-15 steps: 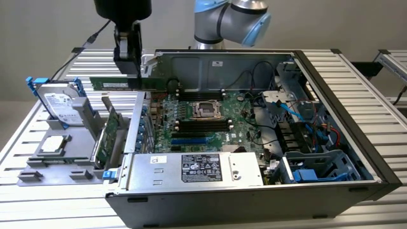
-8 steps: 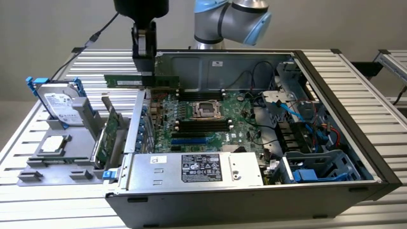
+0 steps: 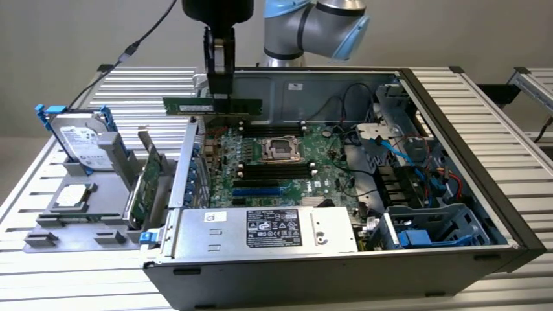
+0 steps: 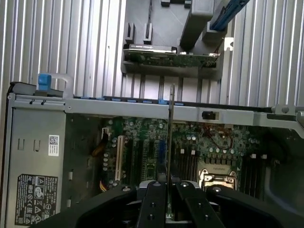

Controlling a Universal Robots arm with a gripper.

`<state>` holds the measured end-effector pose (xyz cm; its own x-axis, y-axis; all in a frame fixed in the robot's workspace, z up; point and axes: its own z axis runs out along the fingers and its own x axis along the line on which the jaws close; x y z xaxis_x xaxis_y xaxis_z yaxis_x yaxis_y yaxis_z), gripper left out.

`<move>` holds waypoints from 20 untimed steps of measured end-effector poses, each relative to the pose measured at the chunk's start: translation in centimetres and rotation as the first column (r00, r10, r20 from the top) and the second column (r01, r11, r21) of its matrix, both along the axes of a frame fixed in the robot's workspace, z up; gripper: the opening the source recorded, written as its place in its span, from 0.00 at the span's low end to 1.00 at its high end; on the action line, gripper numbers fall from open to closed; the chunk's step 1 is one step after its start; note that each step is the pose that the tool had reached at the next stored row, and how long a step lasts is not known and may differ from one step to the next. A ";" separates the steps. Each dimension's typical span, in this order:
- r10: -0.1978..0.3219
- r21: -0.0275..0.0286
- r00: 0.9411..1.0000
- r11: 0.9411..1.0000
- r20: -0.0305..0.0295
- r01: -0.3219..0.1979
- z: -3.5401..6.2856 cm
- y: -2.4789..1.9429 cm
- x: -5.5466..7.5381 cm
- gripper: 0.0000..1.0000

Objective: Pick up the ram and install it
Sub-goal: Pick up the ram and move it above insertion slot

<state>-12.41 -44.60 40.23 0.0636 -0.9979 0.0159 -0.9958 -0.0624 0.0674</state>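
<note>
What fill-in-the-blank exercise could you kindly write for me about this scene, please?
1. The black gripper holds the long, thin green ram stick ____ the open dark metal computer case.
2. The silver hard drive with blue handles stands ____ the case, on the exterior view's left.
3. The big motherboard inside the case is ____ in colour.
Missing words: above; outside; green.

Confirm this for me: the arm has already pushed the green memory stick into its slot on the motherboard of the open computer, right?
Not yet. The exterior view shows the ram held in the air by the gripper, jaws shut on it, above the motherboard of the open computer case, not pushed into a slot.
</note>
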 end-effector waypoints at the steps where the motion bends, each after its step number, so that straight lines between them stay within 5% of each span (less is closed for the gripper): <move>1: 0.000 0.009 1.000 1.000 0.000 0.000 0.00 0.04 0.3 0.14; 7: 0.000 0.048 1.000 0.999 0.000 0.000 0.00 0.36 2.1 0.14; 10: 0.000 0.059 1.000 0.998 0.000 0.000 0.00 0.59 3.0 0.14; 13: 0.000 0.064 1.000 0.998 0.000 0.000 -0.07 0.94 4.0 0.14; 20: 0.000 0.065 1.000 0.998 0.000 0.000 -0.86 2.30 6.3 0.14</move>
<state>-6.06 -42.29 39.38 0.0635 -0.9968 -0.0491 -0.9958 -0.0666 0.0635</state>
